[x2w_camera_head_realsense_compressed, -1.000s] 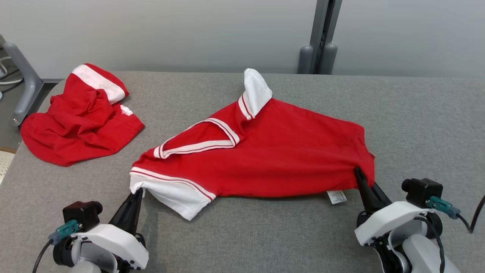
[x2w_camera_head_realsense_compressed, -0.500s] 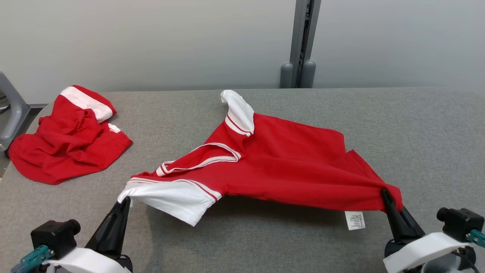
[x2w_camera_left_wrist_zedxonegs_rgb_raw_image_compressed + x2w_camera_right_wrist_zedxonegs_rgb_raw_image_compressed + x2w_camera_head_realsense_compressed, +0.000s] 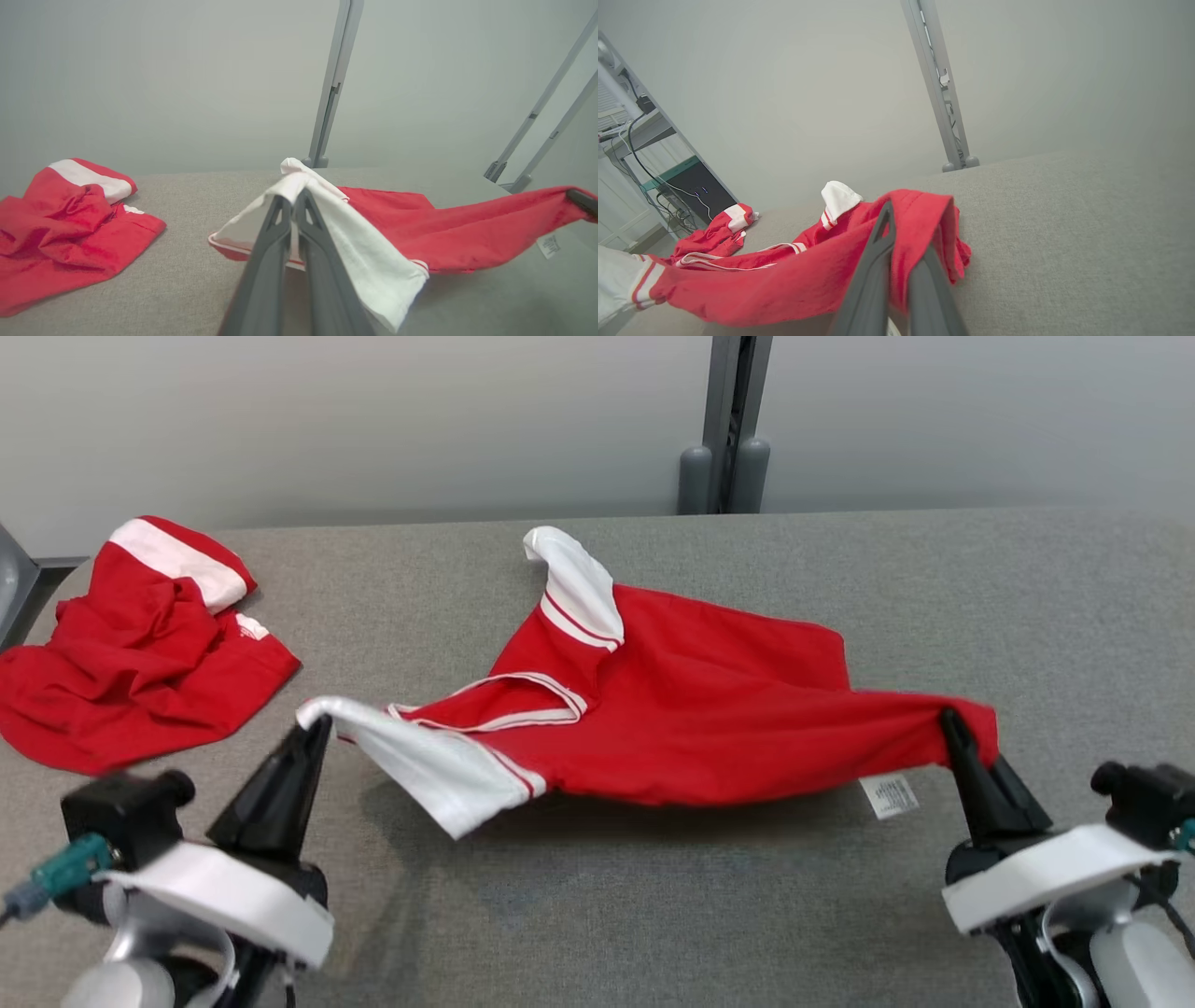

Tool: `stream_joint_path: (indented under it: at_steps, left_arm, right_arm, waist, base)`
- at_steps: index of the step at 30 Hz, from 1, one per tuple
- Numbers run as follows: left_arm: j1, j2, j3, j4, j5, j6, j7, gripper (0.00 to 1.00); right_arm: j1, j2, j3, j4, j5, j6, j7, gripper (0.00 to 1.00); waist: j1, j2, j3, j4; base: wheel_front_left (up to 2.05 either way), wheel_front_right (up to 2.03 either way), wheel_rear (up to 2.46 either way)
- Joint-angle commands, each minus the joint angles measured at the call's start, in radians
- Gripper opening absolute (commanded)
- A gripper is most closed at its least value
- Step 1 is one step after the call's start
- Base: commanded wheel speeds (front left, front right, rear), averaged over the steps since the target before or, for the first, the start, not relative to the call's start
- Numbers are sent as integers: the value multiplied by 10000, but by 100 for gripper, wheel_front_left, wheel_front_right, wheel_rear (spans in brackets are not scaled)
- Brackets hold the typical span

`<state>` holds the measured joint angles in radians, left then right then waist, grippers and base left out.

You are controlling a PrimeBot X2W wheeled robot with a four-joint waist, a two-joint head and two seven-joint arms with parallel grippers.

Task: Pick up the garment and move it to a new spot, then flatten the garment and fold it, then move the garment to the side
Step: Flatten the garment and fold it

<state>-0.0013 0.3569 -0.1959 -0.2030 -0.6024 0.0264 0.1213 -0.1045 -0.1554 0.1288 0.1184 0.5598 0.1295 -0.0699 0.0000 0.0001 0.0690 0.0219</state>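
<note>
I see the red fabric shirt with white sleeves (image 3: pixel 691 709) stretched across the frame's centre. Its near edge is lifted taut from left to right, one white sleeve curls upward at upper centre, and a small white label (image 3: pixel 889 796) dangles at lower right.

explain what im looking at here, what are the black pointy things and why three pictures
This is a two-armed robot folding clothes. The head view looks down from a camera on its head at a grey padded table. The other two pictures come from cameras on its wrists, each looking along that arm's own dark jaws. The left jaws are shut on the white sleeve of a red shirt; the right jaws are shut on its hem corner, near the label. Between them the shirt's near edge hangs lifted and stretched, while its far side rests on the table. A second red garment lies crumpled at the table's far left.
</note>
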Motion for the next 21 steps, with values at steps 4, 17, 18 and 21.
stream_joint_path:
  at_steps: [4, 17, 18, 21]
  left_arm:
    - [-2407, 283, 103, 1036, -98, -685, 14, 0]
    - [-9264, 1006, -724, 5365, 131, -1549, 335, 0]
    - [-9812, 1099, -859, 5683, 182, -1572, 292, 0]
    - [-11409, 1291, -1385, 6523, 224, -1573, 193, 0]
  right_arm:
    - [-1835, -390, 226, 454, 35, 24, 298, 0]
    - [-7748, -1120, 1052, 3392, 777, 24, 1359, 0]
    - [-8267, -1189, 1213, 3608, 827, 24, 1428, 0]
    - [-9647, -1462, 1555, 4190, 776, 22, 1487, 0]
  waist:
    - [0, -1, 959, -72]
    - [0, -1, 3329, -142]
    - [0, -1, 3506, -143]
    - [0, -1, 3958, -110]
  base:
    - [0, 0, 0]
    - [0, 0, 0]
    - [0, 0, 0]
    - [0, 0, 0]
